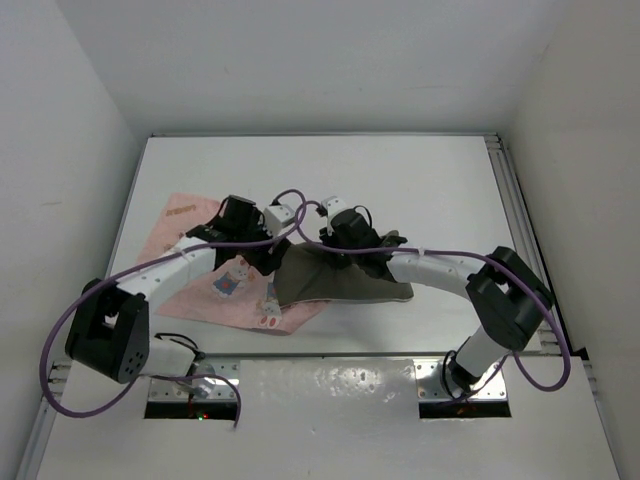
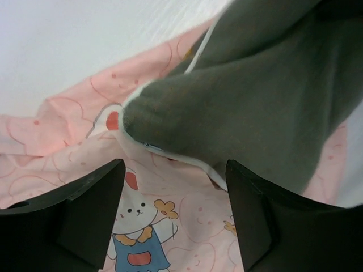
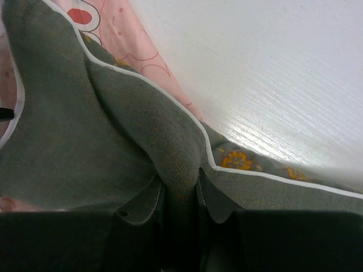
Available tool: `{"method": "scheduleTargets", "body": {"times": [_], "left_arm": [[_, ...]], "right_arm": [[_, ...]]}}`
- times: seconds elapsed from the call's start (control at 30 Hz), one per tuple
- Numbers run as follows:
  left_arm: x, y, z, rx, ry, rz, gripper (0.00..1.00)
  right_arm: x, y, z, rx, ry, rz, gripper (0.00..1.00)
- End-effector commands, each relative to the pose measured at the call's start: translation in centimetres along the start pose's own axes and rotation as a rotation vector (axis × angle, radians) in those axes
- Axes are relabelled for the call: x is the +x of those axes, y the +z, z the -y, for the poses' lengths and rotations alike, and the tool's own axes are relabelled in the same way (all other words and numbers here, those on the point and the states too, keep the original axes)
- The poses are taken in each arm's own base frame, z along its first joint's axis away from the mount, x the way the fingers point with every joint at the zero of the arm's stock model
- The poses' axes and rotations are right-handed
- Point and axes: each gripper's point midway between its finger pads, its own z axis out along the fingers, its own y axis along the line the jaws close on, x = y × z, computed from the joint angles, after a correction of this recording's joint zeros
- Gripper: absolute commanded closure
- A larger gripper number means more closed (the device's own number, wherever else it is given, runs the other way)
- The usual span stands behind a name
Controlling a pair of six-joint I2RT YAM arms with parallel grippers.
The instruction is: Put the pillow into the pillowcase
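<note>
Right claw (image 3: 180,226) pinches pillow (image 3: 85,141) over white table (image 3: 272,68).

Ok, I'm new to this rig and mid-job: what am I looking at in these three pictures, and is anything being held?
You are seeing two robot arms bolted at the near edge of a white table, each ending in a two-finger gripper. The wide picture comes from a fixed camera above and behind the arms. The other two come from cameras on the wrists, one per arm, looking down past that arm's gripper. On the table lies a pink printed pillowcase, with a grey pillow partly lying on it. The left gripper stands open over the pillowcase and holds nothing; a corner of the pillow is just ahead of it. The right gripper is shut on a raised fold of the pillow.
</note>
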Motion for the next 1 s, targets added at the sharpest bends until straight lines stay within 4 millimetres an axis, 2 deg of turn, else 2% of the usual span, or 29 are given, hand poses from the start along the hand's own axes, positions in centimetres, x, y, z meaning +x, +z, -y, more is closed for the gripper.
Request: {"method": "scheduleTargets", "body": {"times": [0.0, 0.1, 0.17, 0.2, 0.23, 0.27, 0.3, 0.33, 0.5, 0.6, 0.73, 0.83, 0.87, 0.97], "left_arm": [[2.4, 1.5, -0.7, -0.050, 0.038, -0.073, 0.31], [2.9, 1.9, -0.1, -0.034, 0.044, -0.069, 0.34], [3.1, 2.0, 0.5, -0.015, 0.048, -0.069, 0.40], [3.1, 2.0, 0.6, -0.014, 0.051, -0.068, 0.47], [3.2, 2.0, 0.6, -0.017, 0.050, -0.071, 0.72], [3.0, 1.8, 0.3, -0.027, 0.049, -0.072, 0.86], [2.7, 1.4, -0.2, -0.047, 0.047, -0.068, 0.96], [2.3, 0.7, -1.0, -0.082, 0.042, -0.080, 1.00], [0.0, -3.0, -4.8, -0.169, -0.064, -0.036, 1.00], [-1.8, -4.4, -5.9, -0.190, -0.070, 0.020, 1.00], [-2.4, -4.3, -5.9, -0.189, -0.087, 0.046, 1.00], [-3.3, -3.9, -5.3, -0.147, -0.082, 0.068, 1.00], [-3.7, -3.8, -5.0, -0.137, -0.072, 0.081, 1.00], [-4.3, -3.4, -5.3, -0.148, -0.066, 0.100, 1.00]], "right_arm": [[-2.6, -0.4, -1.2, -0.045, 0.034, 0.074, 1.00], [-2.4, -0.5, -1.1, -0.040, 0.041, 0.073, 1.00], [-2.3, -0.5, -1.1, -0.038, 0.043, 0.072, 1.00], [-2.3, -0.6, -1.1, -0.038, 0.043, 0.072, 1.00], [-2.2, -0.5, -1.0, -0.037, 0.039, 0.069, 1.00], [-2.1, -0.6, -1.0, -0.037, 0.036, 0.068, 1.00], [-1.8, -0.7, -1.0, -0.042, 0.030, 0.062, 1.00], [-1.8, -0.7, -0.9, -0.041, 0.027, 0.062, 1.00], [-1.3, -1.9, -1.6, -0.113, -0.095, 0.068, 1.00], [-0.8, -2.6, -2.7, -0.156, -0.189, 0.076, 1.00], [-0.7, -3.6, -5.0, -0.229, -0.289, 0.098, 1.00], [-1.3, -3.4, -5.7, -0.229, -0.308, 0.116, 1.00], [-2.1, -3.4, -6.0, -0.232, -0.312, 0.131, 1.00], [-2.9, -3.3, -7.4, -0.258, -0.374, 0.160, 1.00]]}}
